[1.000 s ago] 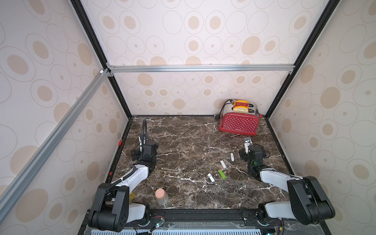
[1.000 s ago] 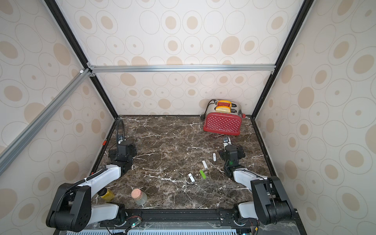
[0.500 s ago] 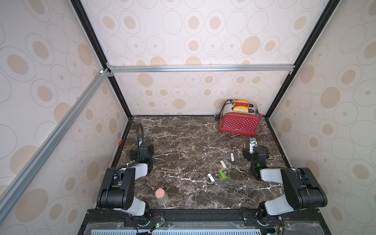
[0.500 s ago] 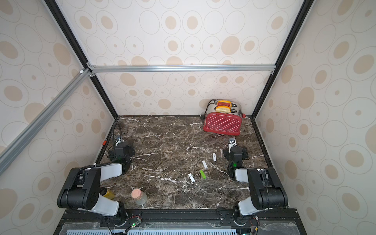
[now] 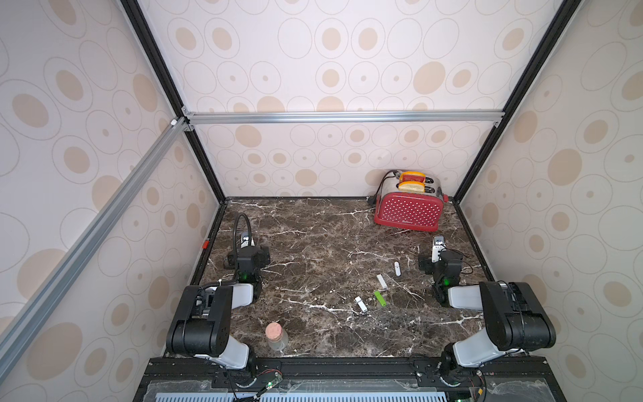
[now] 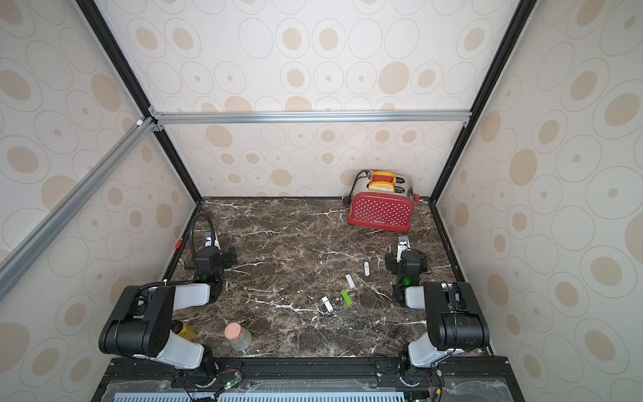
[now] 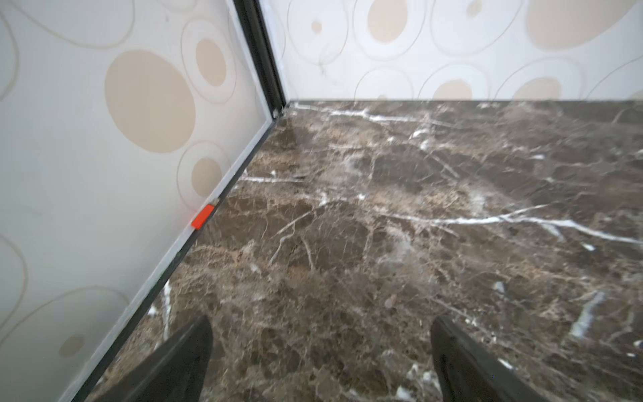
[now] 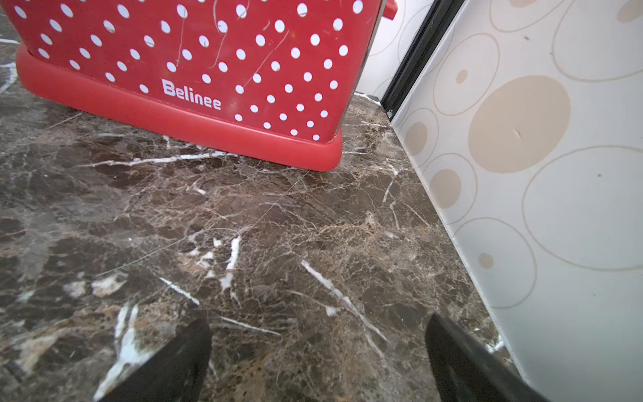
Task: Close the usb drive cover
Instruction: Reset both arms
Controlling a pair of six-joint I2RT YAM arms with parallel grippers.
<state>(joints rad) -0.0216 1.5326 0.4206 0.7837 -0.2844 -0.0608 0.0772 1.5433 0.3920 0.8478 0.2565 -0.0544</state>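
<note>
Several small USB sticks lie right of centre on the marble table: a white one, another white one, a green one and a white one that is nearest the front. They also show in a top view, from the first white one to the green one. I cannot tell which cover stands open. My left gripper is open over bare marble by the left wall. The right gripper is open and empty, right of the sticks.
A red polka-dot toaster stands at the back right, just beyond the right gripper. A corked glass bottle stands near the front edge. A small red tab sits at the foot of the left wall. Walls close in three sides.
Both arms have folded back over their bases, upper links now raised. The right gripper has shifted slightly toward the right wall. Both grippers stay open and the sticks have not moved.
</note>
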